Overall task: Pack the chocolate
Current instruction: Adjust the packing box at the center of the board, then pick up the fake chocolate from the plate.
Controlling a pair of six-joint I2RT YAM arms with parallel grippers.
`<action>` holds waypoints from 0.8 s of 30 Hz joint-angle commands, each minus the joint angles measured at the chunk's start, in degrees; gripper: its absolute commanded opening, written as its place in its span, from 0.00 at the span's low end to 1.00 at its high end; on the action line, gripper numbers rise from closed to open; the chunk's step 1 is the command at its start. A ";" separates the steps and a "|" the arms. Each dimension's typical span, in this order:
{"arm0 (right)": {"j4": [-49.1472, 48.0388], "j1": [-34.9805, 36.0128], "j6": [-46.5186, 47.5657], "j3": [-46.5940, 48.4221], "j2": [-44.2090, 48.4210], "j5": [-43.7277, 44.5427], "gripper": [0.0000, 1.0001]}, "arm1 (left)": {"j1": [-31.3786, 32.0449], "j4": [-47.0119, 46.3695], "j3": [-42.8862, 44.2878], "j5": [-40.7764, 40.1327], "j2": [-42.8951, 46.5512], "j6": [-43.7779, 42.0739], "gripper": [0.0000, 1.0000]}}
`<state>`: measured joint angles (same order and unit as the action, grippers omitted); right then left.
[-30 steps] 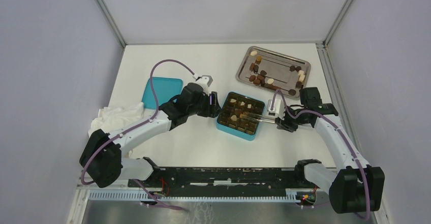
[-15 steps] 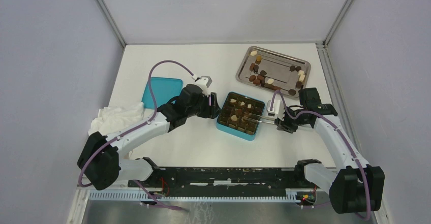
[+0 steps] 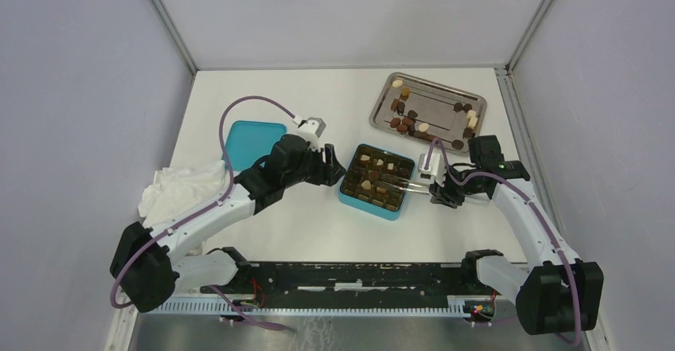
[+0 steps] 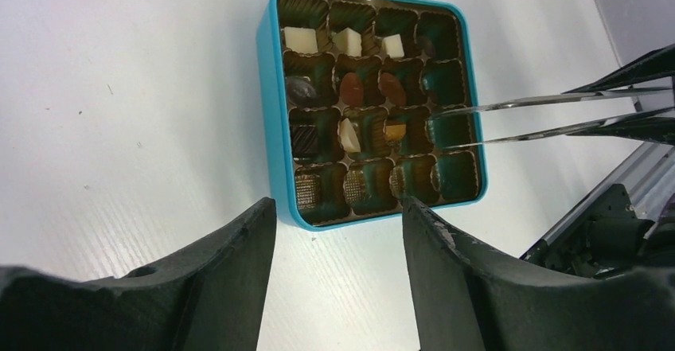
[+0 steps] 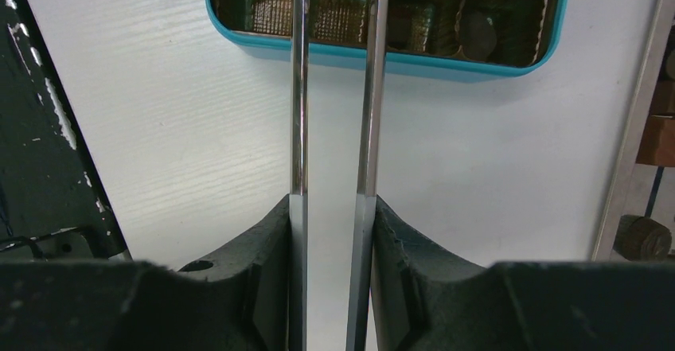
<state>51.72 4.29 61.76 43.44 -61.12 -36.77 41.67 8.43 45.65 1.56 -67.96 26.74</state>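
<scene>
Right gripper (image 5: 333,208) clamps the tweezers (image 5: 298,88), tips apart over a cell of the teal box (image 4: 269,112). Left gripper (image 4: 338,232) part open, empty, just beside the box. Chocolates (image 4: 301,39) partly in box cells, rest on metal tray (image 3: 442,99). Since a second ago, left gripper barely moved.

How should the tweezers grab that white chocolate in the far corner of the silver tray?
From above, probably. The white chocolate lies flat near the rim of the tray with one brown piece beside it, so the tweezers in the right gripper should drop their tips on its two free sides and pinch its edge.
</scene>
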 commanded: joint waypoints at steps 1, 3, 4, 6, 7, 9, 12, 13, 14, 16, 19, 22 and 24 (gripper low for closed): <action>-1.29 0.08 -3.78 4.67 0.39 -5.31 0.39 | 0.40 -6.38 -2.32 0.55 5.68 2.85 0.66; -2.26 -0.30 -5.44 5.53 0.02 -6.30 0.39 | 0.41 -8.05 -3.33 0.92 8.66 2.96 0.67; -2.75 -0.59 -6.30 6.04 -0.21 -6.73 0.39 | 0.37 -9.10 -3.97 1.14 10.20 3.03 0.68; -3.67 -1.45 -8.12 7.35 -1.03 -7.42 0.39 | 0.35 -11.74 -5.35 1.22 13.28 3.42 0.74; -3.99 -2.23 -9.04 8.04 -1.55 -7.74 0.39 | 0.39 -12.78 -6.04 1.16 14.99 3.64 0.77; -4.20 -3.91 -10.28 9.77 -2.60 -9.14 0.39 | 0.34 -14.51 -7.28 0.69 18.13 4.28 0.85; -4.42 -9.03 -12.07 12.04 -4.33 -10.36 0.39 | 0.33 -15.55 -8.14 0.24 21.42 4.91 0.99; -4.90 -10.03 -12.77 12.63 -4.90 -9.77 0.39 | 0.34 -15.77 -8.33 0.67 21.96 4.93 0.99; -5.64 -10.93 -13.82 12.94 -5.32 -8.91 0.39 | 0.33 -15.69 -8.19 1.35 22.26 4.84 1.00; -7.17 -12.03 -15.54 13.29 -6.21 -5.77 0.39 | 0.35 -14.93 -7.44 3.12 22.16 4.46 1.00; -9.04 -12.81 -17.20 14.10 -7.54 0.15 0.39 | 0.34 -13.09 -6.25 4.14 21.59 3.59 1.00; -10.91 -13.08 -18.09 14.62 -9.33 6.24 0.39 | 0.33 -12.35 -6.61 3.17 21.49 2.85 1.00; -11.98 -13.08 -18.34 15.34 -10.95 9.94 0.39 | 0.34 -12.29 -7.00 2.84 21.43 2.58 1.00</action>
<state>44.42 -8.43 45.95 55.42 -70.02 -35.27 41.78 -3.05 38.02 4.23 -46.48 29.56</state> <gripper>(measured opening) 0.387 0.993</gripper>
